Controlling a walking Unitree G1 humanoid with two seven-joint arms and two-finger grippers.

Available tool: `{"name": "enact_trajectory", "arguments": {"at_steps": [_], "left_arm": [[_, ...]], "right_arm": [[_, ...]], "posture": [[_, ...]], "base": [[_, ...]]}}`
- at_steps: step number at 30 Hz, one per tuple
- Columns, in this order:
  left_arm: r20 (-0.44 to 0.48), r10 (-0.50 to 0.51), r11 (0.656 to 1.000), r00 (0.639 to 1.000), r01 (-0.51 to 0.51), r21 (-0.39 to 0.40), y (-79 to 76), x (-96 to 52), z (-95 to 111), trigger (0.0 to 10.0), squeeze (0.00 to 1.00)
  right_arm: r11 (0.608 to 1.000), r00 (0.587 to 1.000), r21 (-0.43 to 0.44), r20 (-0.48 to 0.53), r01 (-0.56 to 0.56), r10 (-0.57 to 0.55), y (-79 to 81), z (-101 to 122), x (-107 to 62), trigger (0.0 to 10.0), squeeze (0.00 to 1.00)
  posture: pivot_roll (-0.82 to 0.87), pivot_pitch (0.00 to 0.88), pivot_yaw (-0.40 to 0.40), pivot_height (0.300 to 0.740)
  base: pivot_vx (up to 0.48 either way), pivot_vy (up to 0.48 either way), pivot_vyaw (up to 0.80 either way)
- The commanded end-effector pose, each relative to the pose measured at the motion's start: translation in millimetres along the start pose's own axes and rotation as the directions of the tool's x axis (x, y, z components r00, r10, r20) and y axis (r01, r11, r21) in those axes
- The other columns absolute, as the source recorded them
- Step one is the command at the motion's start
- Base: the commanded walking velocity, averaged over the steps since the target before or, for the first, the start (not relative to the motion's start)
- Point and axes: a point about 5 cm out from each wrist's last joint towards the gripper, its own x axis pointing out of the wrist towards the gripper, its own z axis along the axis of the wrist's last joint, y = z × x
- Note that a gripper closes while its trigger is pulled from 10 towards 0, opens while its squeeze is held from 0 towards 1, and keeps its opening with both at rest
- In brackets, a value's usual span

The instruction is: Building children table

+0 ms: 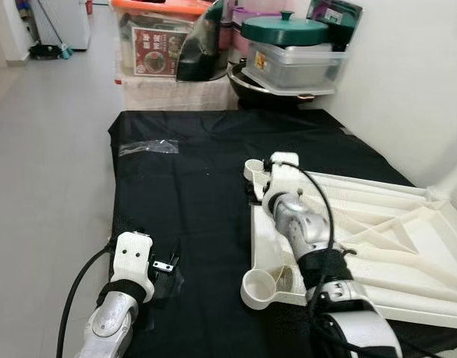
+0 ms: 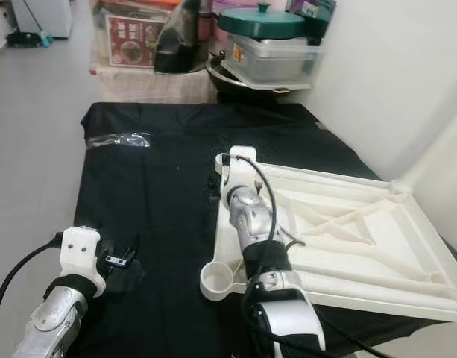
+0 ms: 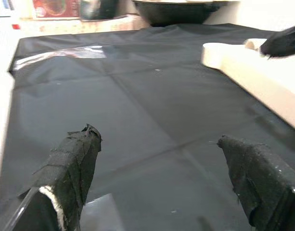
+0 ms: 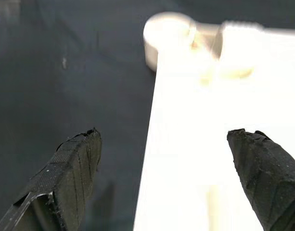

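Note:
A cream-white children's table top point(image 1: 377, 224) lies upside down on a black cloth point(image 1: 191, 186), ribs facing up. It has a round leg socket at its near left corner point(image 1: 259, 287) and another at its far left corner point(image 1: 254, 169). My right arm reaches along the top's left edge. My right gripper point(image 4: 164, 132) is open, its fingers straddling that edge, with the far socket point(image 4: 169, 33) just ahead. My left gripper point(image 3: 158, 134) hovers low over the bare cloth at the near left, open and holding nothing, well apart from the table top point(image 3: 253, 67).
A clear plastic strip point(image 1: 148, 147) lies on the cloth's far left. Behind the cloth stand storage boxes point(image 1: 157, 41), a dark wok point(image 1: 269, 89) and a container with a green lid point(image 1: 288, 33). A white wall point(image 1: 407, 89) runs along the right, and grey tiled floor point(image 1: 49, 186) lies to the left.

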Motion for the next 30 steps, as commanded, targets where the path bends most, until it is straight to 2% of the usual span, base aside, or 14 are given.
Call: {"name": "enact_trajectory", "arguments": {"at_steps": [1, 9, 10, 11, 13, 14, 18, 19, 22, 23, 25, 26, 27, 30], "left_arm": [[-0.012, 0.007, 1.000, 1.000, -0.007, 0.012, 0.9, -0.2, -3, 10.0, 0.00], [-0.014, 0.012, 1.000, 1.000, -0.012, 0.016, 1.0, -0.3, -3, 10.0, 0.00], [-0.016, 0.011, 1.000, 1.000, -0.011, 0.017, 0.9, -0.3, -4, 10.0, 0.00], [-0.017, 0.011, 1.000, 1.000, -0.010, 0.018, 0.8, -0.2, -4, 10.0, 0.00], [-0.018, 0.010, 1.000, 1.000, -0.010, 0.019, 0.8, -0.2, -4, 10.0, 0.00], [-0.018, 0.011, 1.000, 1.000, -0.010, 0.020, 0.8, -0.1, -4, 10.0, 0.00], [-0.019, 0.011, 1.000, 1.000, -0.011, 0.020, 0.8, 0.0, -4, 10.0, 0.00], [-0.020, 0.010, 1.000, 1.000, -0.010, 0.022, 0.7, 0.2, -4, 10.0, 0.00], [-0.021, 0.009, 1.000, 1.000, -0.008, 0.023, 0.6, 0.3, -4, 10.0, 0.00], [-0.022, 0.008, 1.000, 1.000, -0.008, 0.025, 0.4, 0.4, -4, 10.0, 0.00], [-0.026, 0.005, 1.000, 1.000, -0.005, 0.027, -0.4, 0.5, -5, 10.0, 0.00], [-0.026, 0.005, 1.000, 1.000, -0.005, 0.027, -0.4, 0.5, -5, 10.0, 0.00], [-0.029, 0.004, 1.000, 1.000, -0.003, 0.029, -0.7, 0.5, -5, 10.0, 0.00], [-0.033, 0.004, 1.000, 0.999, -0.003, 0.029, -1.3, 0.7, -6, 10.0, 0.00]], "right_arm": [[1.000, 0.996, 0.009, -0.083, 0.029, -0.028, -1.9, -17, 3.8, 10.0, 0.00], [0.992, 0.974, 0.122, -0.226, 0.028, 0.000, 4.9, -46, 6.9, 10.0, 0.00], [0.989, 0.965, 0.138, -0.262, 0.060, -0.022, 0.1, -54, 7.6, 9.5, 0.00], [0.986, 0.957, 0.148, -0.287, 0.082, -0.037, -3.1, -60, 7.9, 6.0, 0.00], [0.982, 0.948, 0.165, -0.315, 0.092, -0.036, -8.5, -70, 8.3, 6.0, 0.00], [0.981, 0.945, 0.175, -0.325, 0.086, -0.025, -9.9, -74, 8.2, 0.0, 0.00], [0.981, 0.942, 0.177, -0.335, 0.080, -0.016, -10.7, -78, 7.8, 0.0, 0.00], [0.984, 0.939, 0.175, -0.342, 0.020, 0.042, -5.8, -83, 7.3, 0.0, 0.00], [0.985, 0.937, 0.171, -0.340, -0.024, 0.082, -1.7, -84, 6.9, 0.0, 0.00], [0.985, 0.933, 0.158, -0.338, -0.074, 0.125, 3.3, -85, 6.3, 0.0, 0.00], [0.971, 0.911, 0.078, -0.335, -0.228, 0.241, 16.7, -84, 4.2, 0.0, 0.00], [0.971, 0.911, 0.078, -0.335, -0.228, 0.241, 16.7, -84, 4.2, 0.0, 0.00], [0.958, 0.891, 0.045, -0.355, -0.285, 0.282, 21.3, -86, 2.6, 0.0, 0.00], [0.948, 0.863, 0.023, -0.408, -0.316, 0.298, 15.7, -88, 1.6, 0.0, 0.00]], "posture": [[0.08, 0.000, -0.141, 0.740], [0.08, 0.000, -0.142, 0.740], [0.08, 0.000, -0.141, 0.740], [0.08, 0.000, -0.141, 0.740], [0.08, 0.000, -0.141, 0.740], [0.08, 0.000, -0.141, 0.740], [0.08, 0.000, -0.141, 0.740], [0.08, 0.000, -0.142, 0.740], [0.08, 0.000, -0.142, 0.740], [0.08, 0.000, -0.141, 0.740], [0.08, 0.000, -0.142, 0.740], [0.08, 0.000, -0.142, 0.740], [0.08, 0.000, -0.144, 0.740], [0.07, 0.000, -0.156, 0.740]], "base": [[0.000, 0.000, 0.00], [0.000, 0.000, 0.00], [0.000, 0.000, 0.00], [0.000, 0.000, 0.00], [0.000, 0.000, 0.00], [0.000, 0.000, 0.00], [0.000, 0.000, 0.00], [0.000, 0.000, 0.00], [0.000, 0.000, 0.00], [0.000, 0.000, 0.00], [0.000, 0.000, 0.00], [0.000, 0.000, 0.00], [0.000, 0.000, 0.00], [0.000, 0.000, 0.00]]}}
